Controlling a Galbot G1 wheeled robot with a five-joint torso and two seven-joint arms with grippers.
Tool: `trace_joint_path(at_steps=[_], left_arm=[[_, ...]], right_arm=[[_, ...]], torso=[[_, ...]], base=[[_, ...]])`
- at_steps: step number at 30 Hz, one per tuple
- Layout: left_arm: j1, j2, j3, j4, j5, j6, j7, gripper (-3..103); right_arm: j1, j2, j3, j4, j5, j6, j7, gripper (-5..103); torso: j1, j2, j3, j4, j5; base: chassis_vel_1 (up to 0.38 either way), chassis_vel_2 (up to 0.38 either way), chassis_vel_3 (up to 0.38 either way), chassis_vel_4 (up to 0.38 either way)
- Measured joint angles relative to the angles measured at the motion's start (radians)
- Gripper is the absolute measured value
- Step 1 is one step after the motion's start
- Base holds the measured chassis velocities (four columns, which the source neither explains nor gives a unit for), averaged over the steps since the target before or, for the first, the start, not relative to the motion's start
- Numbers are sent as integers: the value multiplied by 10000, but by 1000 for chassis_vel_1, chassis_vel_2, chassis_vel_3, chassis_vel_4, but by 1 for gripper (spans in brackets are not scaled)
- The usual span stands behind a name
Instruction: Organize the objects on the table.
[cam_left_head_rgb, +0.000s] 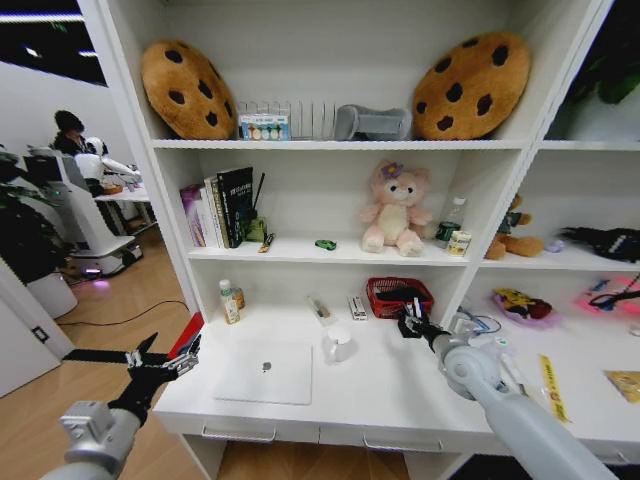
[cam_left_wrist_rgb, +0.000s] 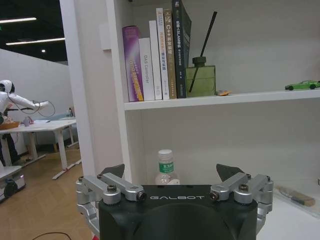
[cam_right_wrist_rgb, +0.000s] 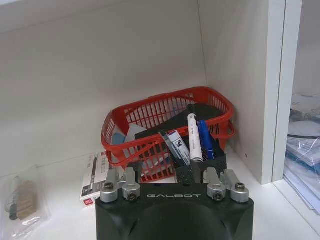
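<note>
The left tool (cam_left_head_rgb: 160, 365) hung off the counter's (cam_left_head_rgb: 390, 390) left end, its fingers spread wide and holding nothing. Just to its right lay the laptop (cam_left_head_rgb: 268, 372), closed and flat near the front edge. A sideways reach from there could have pushed the laptop along the smooth top instead of gripping it, since so thin a slab offers little to catch. Behind it a small bottle (cam_left_head_rgb: 230, 301) stood by the shelf upright; a raised elbow could have tipped it.

Farther right, the right tool (cam_left_head_rgb: 413, 326) was closed on a black pen holder (cam_right_wrist_rgb: 197, 157), just in front of the red basket (cam_right_wrist_rgb: 165, 125), near the back wall. Pens (cam_right_wrist_rgb: 194, 136) stood loose in the holder, leaning. A tilt of the wrist would probably have spilled them, and a forward push could have jammed the holder against the basket's rim or shifted the basket. A white mug (cam_left_head_rgb: 337, 344) sat between laptop and tool, within the arm's sweep. The green car (cam_left_head_rgb: 325, 244) rested on the shelf above.
</note>
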Motion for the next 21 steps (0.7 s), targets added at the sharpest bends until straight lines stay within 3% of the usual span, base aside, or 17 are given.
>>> trace_joint_path(at_steps=[18,21], left_arm=[[-1,0,0,0,0,0,0,100],[0,0,0,0,0,0,0,100]], right_arm=[[373,117,-149,-811,-120,42,-260,54],[492,119,-171,-937,-135,55,-297,57]], torso=[[0,0,0,0,0],[0,1,0,0,0]], base=[[0,0,0,0],[0,0,0,0]])
